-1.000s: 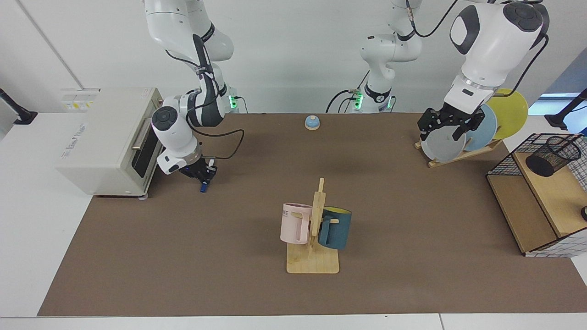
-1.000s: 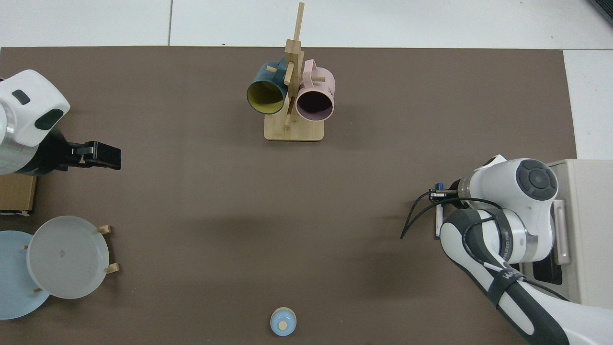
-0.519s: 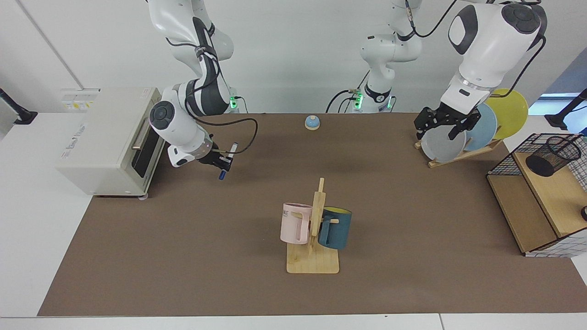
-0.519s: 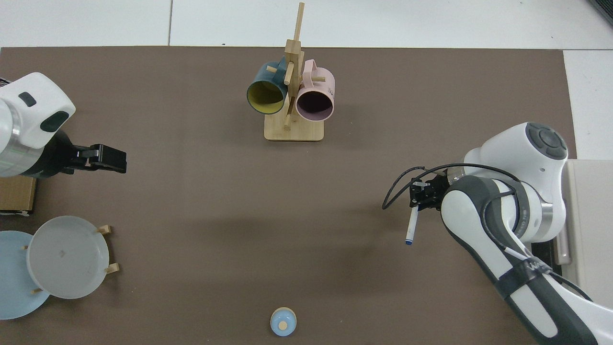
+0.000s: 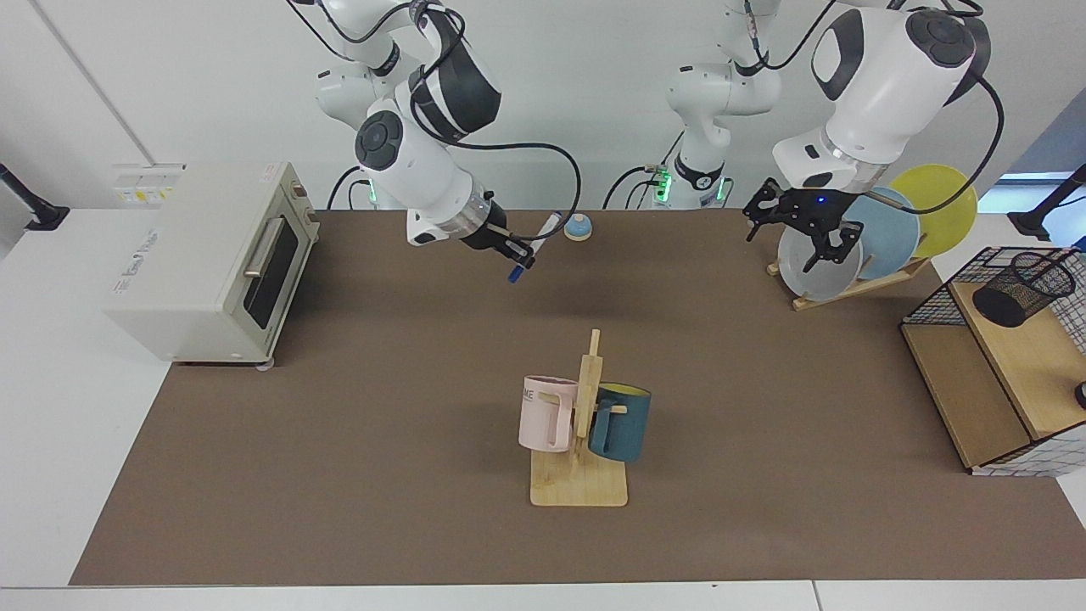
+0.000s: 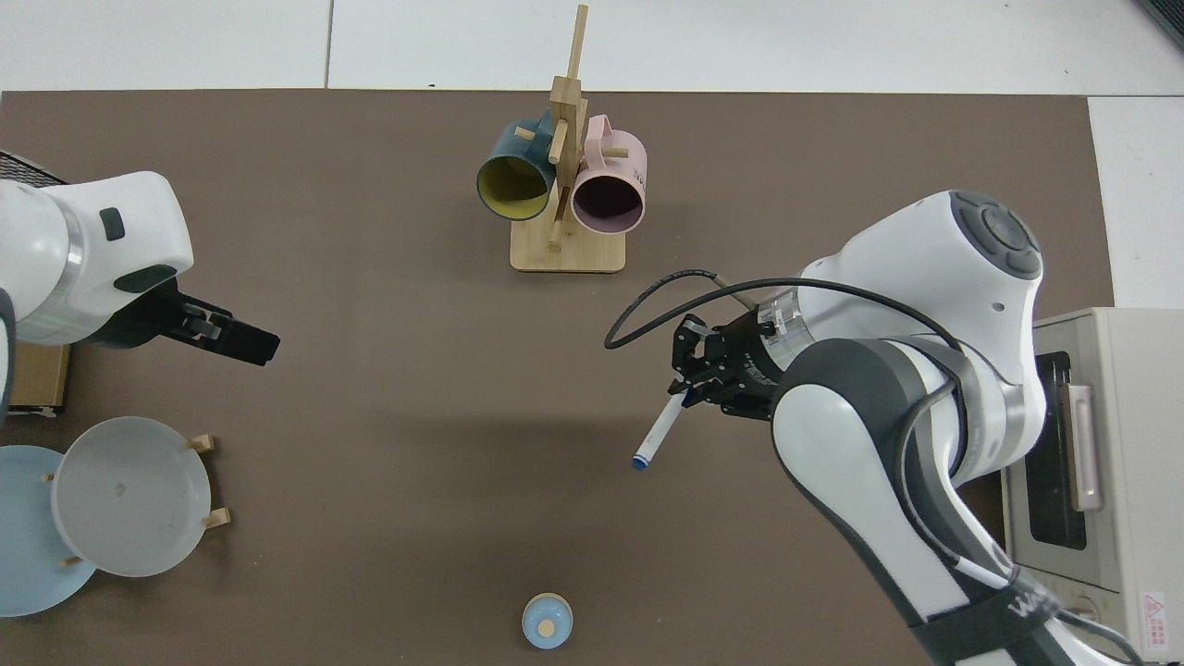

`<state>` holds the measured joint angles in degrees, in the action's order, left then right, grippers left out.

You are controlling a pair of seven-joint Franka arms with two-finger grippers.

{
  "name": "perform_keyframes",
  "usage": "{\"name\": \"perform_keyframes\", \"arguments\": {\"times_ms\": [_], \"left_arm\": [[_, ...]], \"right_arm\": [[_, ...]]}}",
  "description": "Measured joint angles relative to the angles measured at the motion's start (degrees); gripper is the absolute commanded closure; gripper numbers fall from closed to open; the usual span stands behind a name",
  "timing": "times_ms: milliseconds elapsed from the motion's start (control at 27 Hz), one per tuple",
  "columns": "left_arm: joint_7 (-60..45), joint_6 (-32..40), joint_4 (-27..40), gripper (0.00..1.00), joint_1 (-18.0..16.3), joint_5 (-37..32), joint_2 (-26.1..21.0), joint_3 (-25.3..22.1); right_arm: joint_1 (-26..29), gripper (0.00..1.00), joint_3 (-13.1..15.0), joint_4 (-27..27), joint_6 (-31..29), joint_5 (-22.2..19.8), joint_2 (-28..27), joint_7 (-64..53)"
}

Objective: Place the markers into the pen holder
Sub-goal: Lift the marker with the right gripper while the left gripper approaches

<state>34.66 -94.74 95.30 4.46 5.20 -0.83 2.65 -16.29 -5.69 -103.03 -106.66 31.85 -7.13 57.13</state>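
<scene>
The right pincer [image 5: 517, 251] pinches the marker [image 5: 533, 246] mid-barrel above the bench [image 5: 356, 441], its long axis tilted. The pen holder [image 5: 1018, 288] stands upright on the wire rack's wooden shelf, well apart, across the bench. The left pincer [image 5: 806, 233], fingers spread and nearer the holder, hangs by the plate rack [image 5: 848, 287]. The top view leaves the holder out but shows the marker's slant [image 6: 659, 433].

The pink mug [image 5: 547, 413] at lower centre of the facing view shows the letters "ME" near its rim. Print on the toaster oven [image 5: 204, 259], at left, is too small to read.
</scene>
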Motion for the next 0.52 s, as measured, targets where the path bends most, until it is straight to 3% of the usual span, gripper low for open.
{"name": "perform_keyframes", "arguments": {"times_ms": [259, 519], "left_arm": [[12.15, 0.07, 0.00, 0.00, 0.50, 0.00, 0.00, 2.34], [13.13, 2.58, 0.25, 0.00, 0.67, -3.97, 1.47, 9.82]], "right_arm": [[-1.42, 1.00, 0.07, 6.84, -1.42, 7.38, -3.33, 9.68], [-3.39, 1.00, 0.06, 12.58, -8.95, 12.57, -7.34, 18.20]]}}
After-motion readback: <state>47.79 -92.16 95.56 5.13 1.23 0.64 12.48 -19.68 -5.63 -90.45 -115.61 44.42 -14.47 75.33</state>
